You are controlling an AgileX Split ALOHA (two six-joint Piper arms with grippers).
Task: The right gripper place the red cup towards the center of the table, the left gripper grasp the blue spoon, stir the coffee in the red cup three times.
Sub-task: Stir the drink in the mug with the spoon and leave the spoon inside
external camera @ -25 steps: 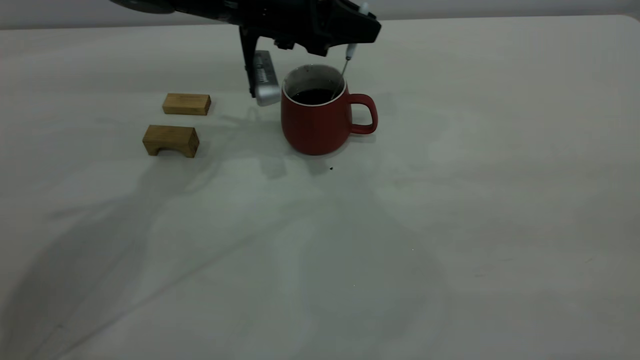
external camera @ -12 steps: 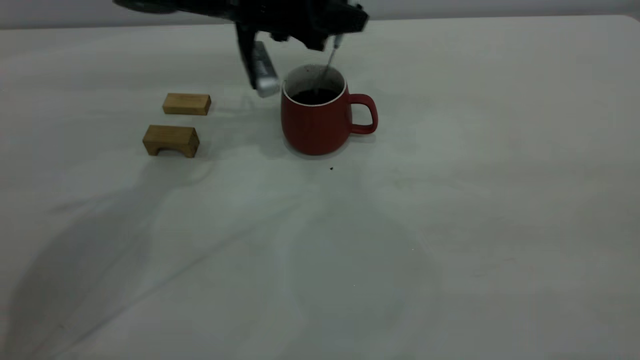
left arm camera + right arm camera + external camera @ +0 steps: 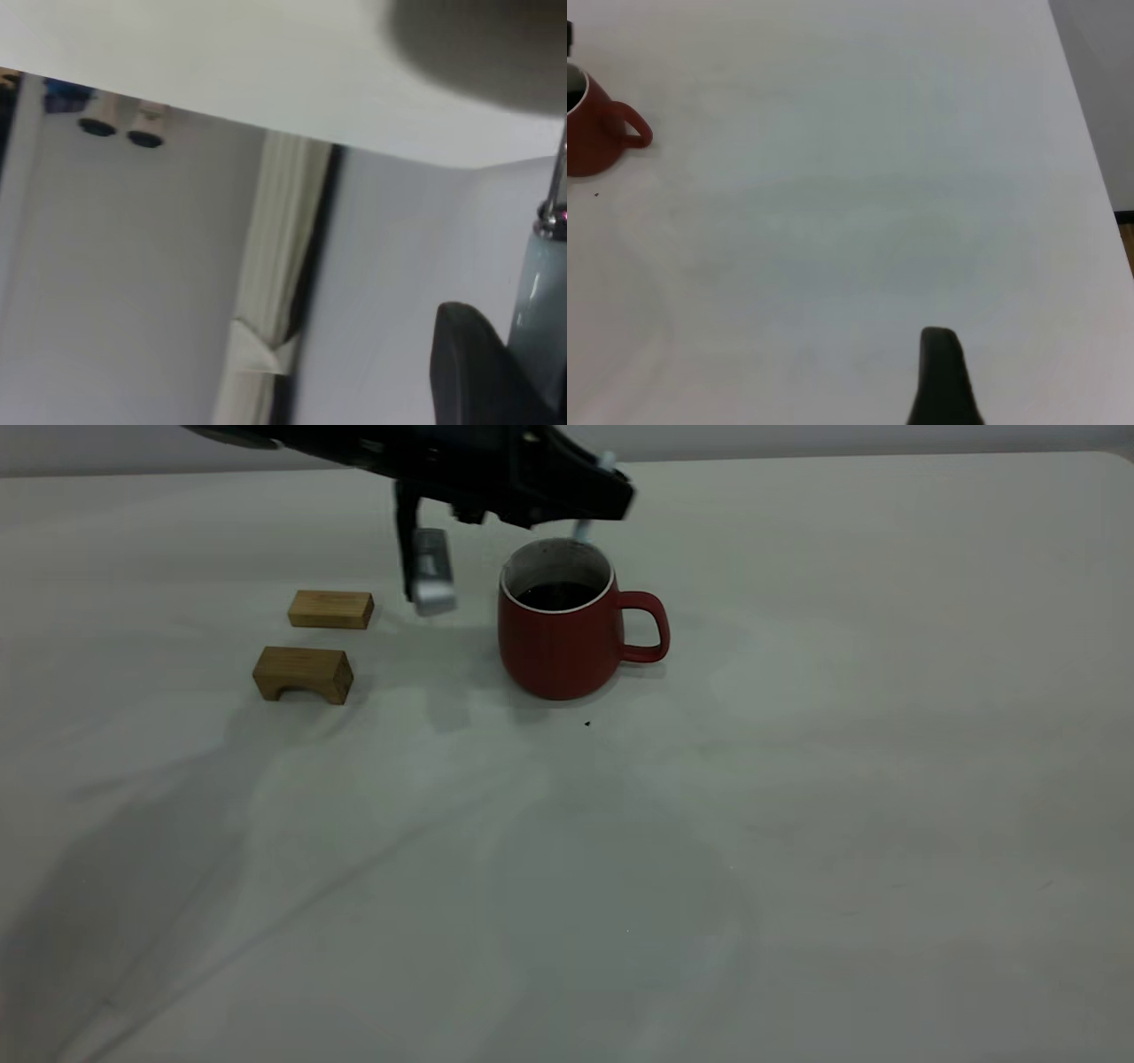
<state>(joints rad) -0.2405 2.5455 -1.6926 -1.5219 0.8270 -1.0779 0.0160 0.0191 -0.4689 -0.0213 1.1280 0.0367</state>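
The red cup (image 3: 558, 638) stands upright on the table (image 3: 797, 779), its handle pointing right, with dark coffee (image 3: 556, 595) inside. My left gripper (image 3: 611, 500) hovers just above the cup's back rim, shut on the blue spoon (image 3: 584, 530), which points down toward the cup's far side. The spoon's bowl is hidden. In the left wrist view, one black finger (image 3: 469, 372) presses against the pale handle of the blue spoon (image 3: 540, 292). The right gripper (image 3: 943, 381) is far off to the cup's right, where the red cup (image 3: 589, 133) shows small.
Two wooden blocks lie left of the cup: a flat one (image 3: 330, 609) and an arch-shaped one (image 3: 303, 674). A silver-grey part (image 3: 431, 584) hangs from the left arm between the blocks and the cup. A dark speck (image 3: 586, 724) lies before the cup.
My left gripper has moved slightly to the left and down over the cup, keeping the spoon at the cup's back rim. The cup has stayed in place.
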